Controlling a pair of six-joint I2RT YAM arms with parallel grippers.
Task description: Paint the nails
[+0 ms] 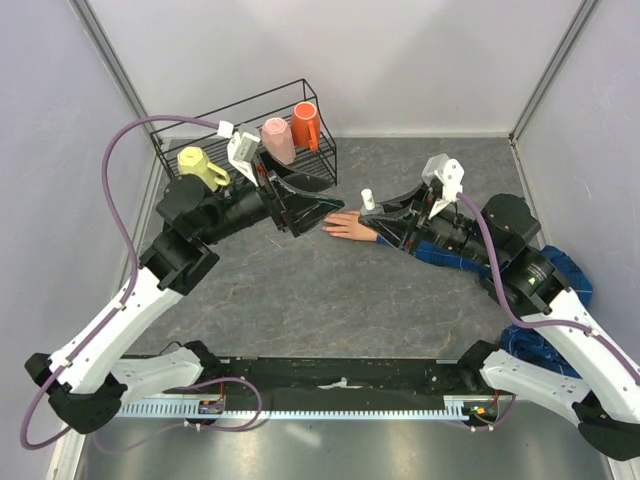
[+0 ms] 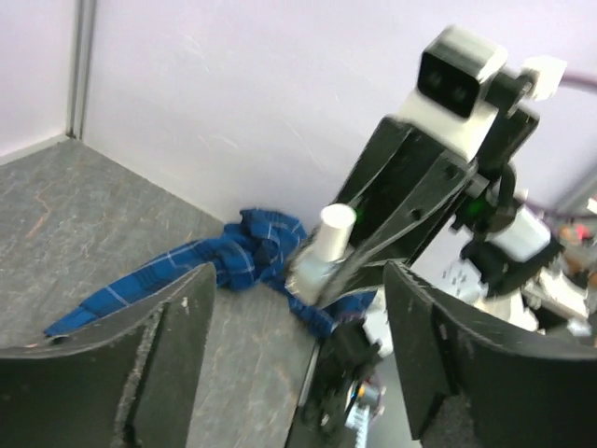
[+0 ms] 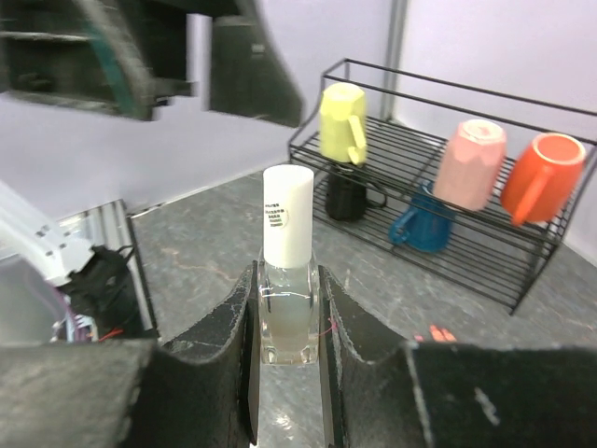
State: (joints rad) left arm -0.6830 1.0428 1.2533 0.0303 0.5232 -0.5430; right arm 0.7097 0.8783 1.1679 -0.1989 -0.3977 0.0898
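Right gripper: jaws narrow, both pads clamped on the glass body of a small clear bottle. Bottle upright in the right wrist view; white cap on, standing clear above the pads. Pale liquid inside.

Left gripper: jaws spread wide, nothing between the fingers. In its own view the bottle and the right gripper sit straight ahead through the gap.

Top view: the 2 grippers face each other at mid-table. The left gripper's tips sit just beside the finger end of the fake hand. The right gripper, with the bottle, is above the wrist end.

Fake hand: peach-pink, lying flat on the grey table, fingers pointing toward the left arm. The nails are at that finger end, too small to make out singly; cannot tell whether any carry paint.

Blue plaid sleeve: runs from the hand's wrist back under the right arm and bunches at the right side of the table.

Far left corner: black wire rack with 5 mugs. Yellow mug, pink mug and orange mug on the upper shelf; black mug and blue mug on the lower.
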